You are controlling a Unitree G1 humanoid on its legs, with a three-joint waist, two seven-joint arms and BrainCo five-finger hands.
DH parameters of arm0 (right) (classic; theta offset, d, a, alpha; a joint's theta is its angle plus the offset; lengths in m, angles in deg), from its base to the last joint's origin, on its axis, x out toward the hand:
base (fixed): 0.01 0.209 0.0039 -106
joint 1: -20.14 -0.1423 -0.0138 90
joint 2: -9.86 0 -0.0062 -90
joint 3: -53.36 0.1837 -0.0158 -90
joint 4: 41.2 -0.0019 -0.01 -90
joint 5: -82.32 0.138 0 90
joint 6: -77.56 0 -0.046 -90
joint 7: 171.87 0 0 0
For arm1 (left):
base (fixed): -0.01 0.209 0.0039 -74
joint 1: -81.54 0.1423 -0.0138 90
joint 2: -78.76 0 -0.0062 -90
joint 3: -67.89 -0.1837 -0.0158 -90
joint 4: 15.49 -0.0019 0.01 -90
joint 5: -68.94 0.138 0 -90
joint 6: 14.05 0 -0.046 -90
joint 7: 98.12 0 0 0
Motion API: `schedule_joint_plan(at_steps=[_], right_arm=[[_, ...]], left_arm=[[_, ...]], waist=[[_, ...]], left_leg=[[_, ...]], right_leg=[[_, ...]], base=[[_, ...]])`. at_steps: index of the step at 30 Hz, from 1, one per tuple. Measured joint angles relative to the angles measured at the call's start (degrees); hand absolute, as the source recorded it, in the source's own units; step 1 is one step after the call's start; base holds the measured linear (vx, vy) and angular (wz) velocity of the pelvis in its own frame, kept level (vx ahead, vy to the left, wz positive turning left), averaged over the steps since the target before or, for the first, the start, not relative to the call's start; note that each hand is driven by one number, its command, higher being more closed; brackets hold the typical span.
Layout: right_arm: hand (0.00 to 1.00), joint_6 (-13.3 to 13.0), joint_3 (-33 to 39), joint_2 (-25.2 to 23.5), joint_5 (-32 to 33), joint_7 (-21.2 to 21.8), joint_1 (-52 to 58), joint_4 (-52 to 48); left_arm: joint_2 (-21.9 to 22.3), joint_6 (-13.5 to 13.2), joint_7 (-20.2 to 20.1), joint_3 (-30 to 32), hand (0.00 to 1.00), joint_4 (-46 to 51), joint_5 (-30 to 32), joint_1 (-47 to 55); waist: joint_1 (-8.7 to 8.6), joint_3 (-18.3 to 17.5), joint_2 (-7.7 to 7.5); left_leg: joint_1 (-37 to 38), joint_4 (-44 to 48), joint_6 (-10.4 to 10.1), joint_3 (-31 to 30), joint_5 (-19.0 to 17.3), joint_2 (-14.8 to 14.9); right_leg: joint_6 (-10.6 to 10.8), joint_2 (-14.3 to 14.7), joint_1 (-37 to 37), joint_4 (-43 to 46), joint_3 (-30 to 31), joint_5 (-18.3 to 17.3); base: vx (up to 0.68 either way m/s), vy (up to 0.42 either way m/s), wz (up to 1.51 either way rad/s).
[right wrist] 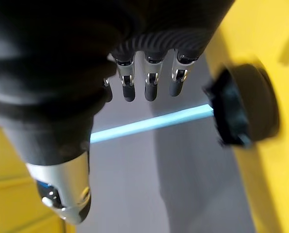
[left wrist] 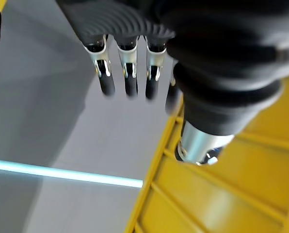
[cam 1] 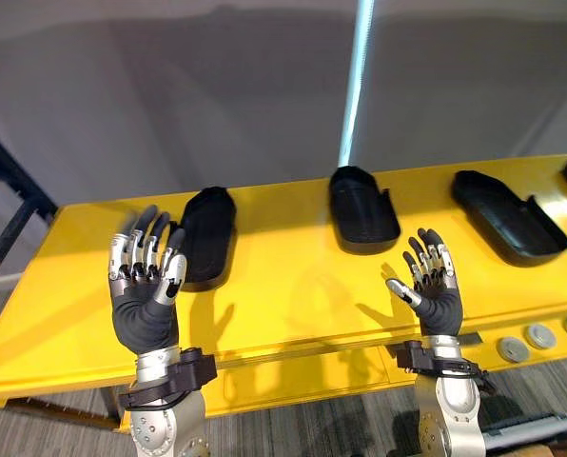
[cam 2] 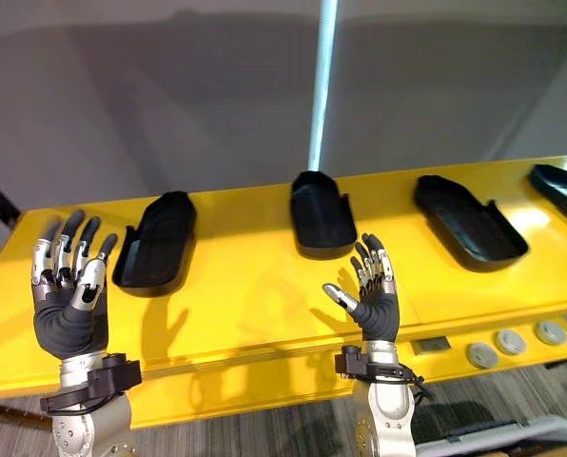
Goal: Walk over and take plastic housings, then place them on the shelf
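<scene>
Both hands are hovering upright over the near edge of the yellow table (cam 1: 283, 290), holding nothing. The left hand (cam 1: 146, 286) is keeping its fingers straight and spread, and the right hand (cam 1: 434, 286) is doing likewise, thumb out to the side. The black plastic housings are lying in a row across the table. The left housing (cam 1: 207, 233) is sitting just beyond the left hand. The middle housing (cam 1: 361, 208) and the right housing (cam 1: 507, 214) are lying further back, and the right hand is lining up with the gap between them.

To my eye the risk is sliding: the tabletop is looking glossy and the housings shallow and smooth, so a reaching hand may be pushing one away instead of closing on it. The right hand, aiming between two, may be nudging the wrong one. Its wrist is also passing near the round grey buttons (cam 1: 540, 335) on the table's front.

Behind, a grey wall (cam 1: 169, 95) is rising with a pale light strip (cam 1: 355, 86) running up it; a dark frame (cam 1: 8, 205) is standing at the left, and grey carpet (cam 1: 341, 428) is lying below.
</scene>
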Motion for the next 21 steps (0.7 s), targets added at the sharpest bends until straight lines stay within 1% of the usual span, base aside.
schedule_joint_plan(at_steps=[1,2,3,4,5,6,7,8,9,10,11,12,13,14,15,17,18,19,20,21], right_arm=[[0.00,-0.40,-0.79,1.98,-1.73,-1.09,-1.29,0.65],[0.00,-0.53,-0.75,2.49,-2.13,-1.43,-1.36,0.70],[0.00,-0.60,-0.49,3.10,-2.61,-2.04,-1.10,0.70],[0.00,-0.62,-0.27,3.32,-3.23,-2.22,-0.28,0.61],[0.00,-0.62,0.01,3.21,-3.77,-2.20,0.77,0.30],[0.00,-0.61,0.31,2.73,-3.85,-2.01,3.72,-0.56],[0.00,-0.53,0.42,2.19,-3.87,-1.99,5.57,-1.46],[0.00,-0.49,0.28,0.49,-3.96,-1.79,9.25,-4.18],[0.00,-0.49,-0.22,-1.64,-3.97,-1.42,12.74,-7.77],[0.00,-0.49,-0.41,-2.26,-3.98,-1.43,14.30,-9.40],[0.00,-0.48,-0.18,-2.64,-3.99,-1.47,14.49,-10.00],[0.00,-0.46,-0.11,-2.78,-3.99,-1.49,14.30,-9.92],[0.00,-0.46,0.50,-3.21,-3.98,-1.62,14.11,-9.76],[0.00,-0.48,0.79,-3.38,-4.10,-1.65,13.51,-9.06],[0.00,-0.50,1.01,-3.62,-5.10,-1.79,11.81,-6.99],[0.00,-0.50,1.94,-3.58,-6.38,-1.96,9.75,-3.85],[0.00,-0.47,2.62,-3.58,-6.82,-2.14,7.89,-1.30],[0.00,-0.46,2.89,-3.49,-7.56,-2.37,6.47,0.55],[0.00,-0.46,2.94,-3.48,-7.82,-2.48,5.97,1.26],[0.00,-0.46,3.02,-3.47,-8.60,-2.60,5.39,2.41]], left_arm=[[-0.03,-0.65,2.45,0.28,0.00,-1.19,2.88,-0.85],[-0.12,-0.74,3.30,0.42,0.00,-2.02,3.84,-1.44],[-0.30,-0.74,4.72,0.53,0.00,-3.70,4.85,-3.13],[-0.30,-0.73,5.67,-0.02,0.00,-5.26,5.59,-4.91],[-0.32,-0.70,5.97,-0.39,0.00,-6.03,5.76,-6.04],[-0.28,-0.69,6.23,-1.69,0.00,-7.56,5.86,-8.01],[-0.28,-0.68,6.37,-2.56,0.00,-8.25,5.92,-8.88],[-0.28,-0.66,6.62,-3.77,0.00,-9.09,6.65,-9.94],[-0.65,-0.51,6.89,-5.03,0.00,-9.31,7.28,-10.60],[-0.83,-0.40,6.97,-5.75,0.00,-9.30,8.14,-10.76],[-1.17,-0.18,7.04,-6.99,0.00,-9.77,9.16,-11.68],[-1.12,-0.12,7.01,-7.08,0.00,-10.21,9.18,-12.17],[-0.94,0.09,6.87,-7.28,0.00,-12.09,9.19,-13.76],[-0.98,0.21,6.87,-6.89,0.00,-13.21,9.15,-14.41],[-1.04,0.34,6.81,-6.34,0.00,-14.18,9.11,-15.54],[-1.16,0.35,6.66,-5.95,0.00,-14.66,9.01,-17.09],[-1.57,0.34,6.56,-5.67,0.00,-14.77,9.01,-18.36],[-2.24,0.35,6.46,-5.44,0.00,-15.08,9.01,-19.27],[-2.57,0.46,6.36,-5.22,0.00,-15.29,9.01,-19.54],[-3.17,0.62,6.14,-4.63,0.00,-15.28,9.03,-19.64]], waist=[[0.63,-0.58,1.12],[0.51,-0.80,1.45],[-0.17,-0.76,1.34],[-1.16,-0.69,1.22],[-1.71,-0.61,1.21],[-2.13,-0.35,0.94],[-2.22,-0.12,0.59],[-2.04,0.70,-0.75],[-1.66,1.34,-2.39],[-1.61,1.55,-3.21],[-1.45,1.53,-3.39],[-1.54,1.66,-3.47],[-1.27,1.80,-3.75],[-1.12,1.81,-3.54],[-0.96,1.83,-3.51],[-0.98,1.54,-3.45],[-0.86,1.14,-3.82],[-0.83,0.69,-4.17],[-0.85,0.32,-4.41],[-0.87,-0.50,-4.97]], left_leg=[[-1.23,4.00,-2.58,-10.08,-2.68,-1.15],[-1.39,4.93,-2.96,-13.16,-3.61,-1.79],[-1.15,5.70,-3.44,-16.80,-5.13,-2.95],[-1.03,5.78,-3.19,-18.05,-7.03,-3.49],[-0.69,5.60,-2.84,-18.10,-8.22,-3.60],[0.45,4.91,-1.57,-17.44,-10.59,-3.80],[1.17,4.73,-0.66,-16.65,-11.73,-4.16],[2.32,5.34,1.16,-14.17,-13.51,-5.58],[2.20,7.17,2.70,-9.55,-14.43,-6.98],[2.03,7.97,3.68,-6.89,-14.89,-7.57],[-0.20,7.77,6.51,1.64,-13.51,-6.22],[-0.55,7.61,6.70,2.77,-12.94,-6.02],[-0.78,6.29,7.33,6.35,-11.42,-5.51],[-0.25,3.96,7.90,9.80,-9.69,-4.90],[1.83,-0.40,8.34,14.66,-6.65,-4.24],[2.91,-3.99,8.41,18.77,-4.33,-3.66],[3.18,-6.25,8.41,21.75,-3.05,-3.22],[3.06,-7.96,8.30,24.06,-2.16,-3.00],[2.80,-8.40,8.13,24.79,-1.97,-2.99],[2.00,-8.75,7.42,26.16,-1.87,-3.22]], right_leg=[[0.06,1.62,-2.89,1.73,4.52,0.38],[0.12,1.97,-3.94,2.45,5.71,0.41],[0.42,2.35,-5.85,4.23,7.82,0.36],[1.05,2.43,-7.68,6.14,9.27,0.10],[1.35,2.46,-8.60,7.38,9.87,-0.05],[2.15,2.46,-10.02,10.14,11.19,-0.31],[2.69,2.42,-10.64,11.40,12.28,-0.47],[3.48,2.22,-11.82,12.86,15.80,-0.15],[4.48,1.79,-12.55,11.61,20.04,1.87],[4.33,1.60,-12.72,9.52,22.08,4.37],[-3.17,1.39,-14.13,0.66,19.51,16.15],[-4.29,1.31,-14.45,1.16,16.80,16.61],[-6.11,0.53,-15.89,6.63,6.47,12.48],[-5.78,-0.51,-16.37,13.35,-0.93,6.47],[-5.40,-1.44,-14.37,21.28,-5.87,-2.09],[-4.36,-2.39,-11.03,24.42,-7.10,-7.75],[-3.64,-3.04,-8.42,24.43,-7.46,-10.27],[-2.78,-3.90,-5.91,22.97,-7.94,-11.87],[-2.66,-4.25,-4.80,21.83,-8.20,-12.40],[-2.71,-4.91,-2.75,18.36,-8.26,-12.37]], base=[[-0.09,0.083,-1.49],[-0.09,0.165,-1.45],[-0.08,0.194,-0.82],[-0.08,0.208,-0.67],[-0.10,0.237,-0.50],[-0.09,0.208,-0.39],[-0.12,0.270,-0.81],[-0.21,0.377,-1.35],[-0.23,0.413,-1.67],[-0.37,0.513,-2.66],[-0.24,0.301,-2.11],[-0.34,0.346,-2.25],[-0.23,0.203,-1.36],[-0.36,0.335,-2.10],[-0.26,0.225,-1.82],[-0.20,0.103,-1.49],[-0.25,-0.025,-1.52],[-0.23,-0.060,-1.31],[-0.21,-0.127,-1.17],[-0.14,-0.159,-1.08]])
